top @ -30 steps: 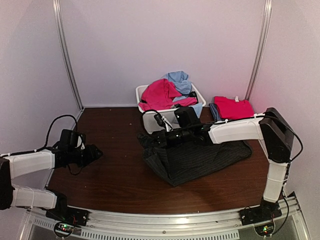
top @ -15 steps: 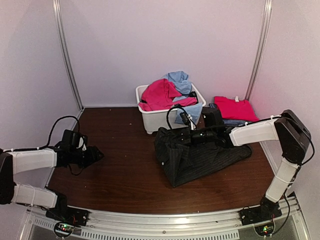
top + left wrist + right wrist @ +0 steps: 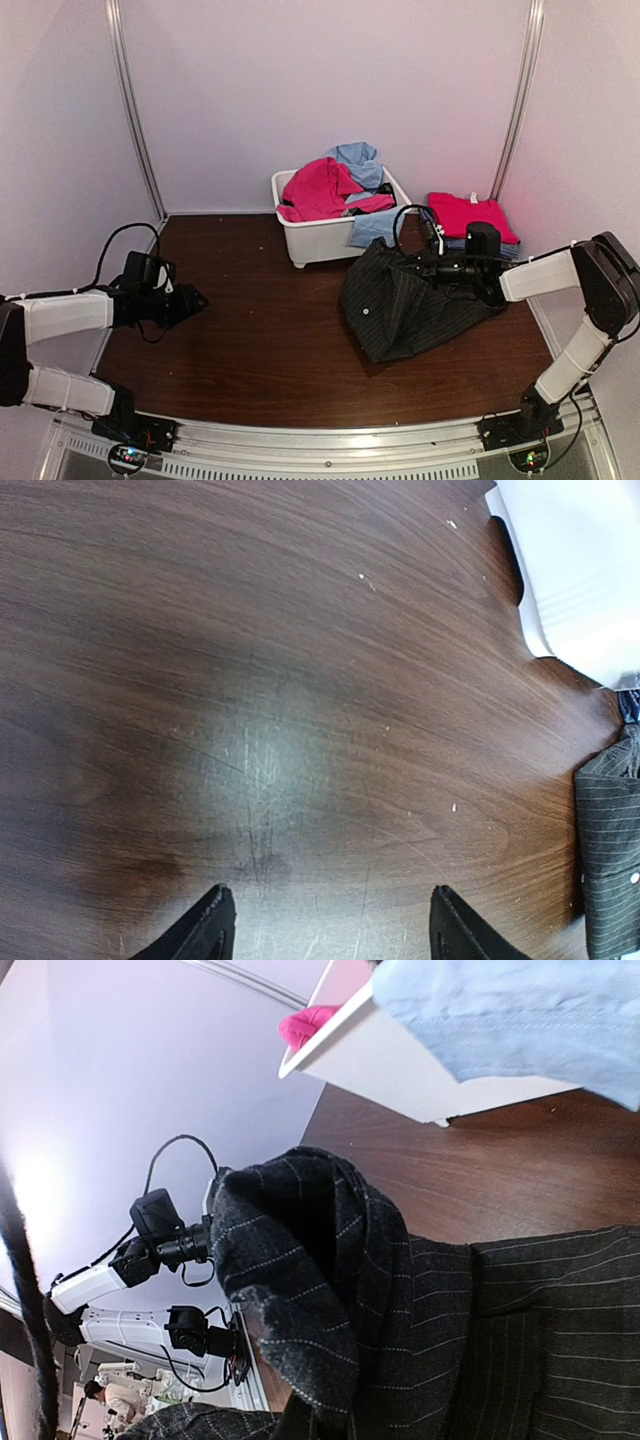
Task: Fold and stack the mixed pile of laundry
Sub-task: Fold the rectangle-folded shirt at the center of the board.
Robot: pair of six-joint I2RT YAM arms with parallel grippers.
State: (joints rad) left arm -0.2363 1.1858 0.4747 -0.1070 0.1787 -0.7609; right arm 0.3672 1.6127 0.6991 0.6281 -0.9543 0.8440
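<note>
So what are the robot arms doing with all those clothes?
They're sorting laundry. The right hand is shut on a bunched-up edge of the black striped garment, holding it up off the table on the right side. The left hand hangs open over bare wood, holding nothing. More clothes sit heaped in the white tub at the back, and a folded pink top lies on a small stack beside it.
</note>
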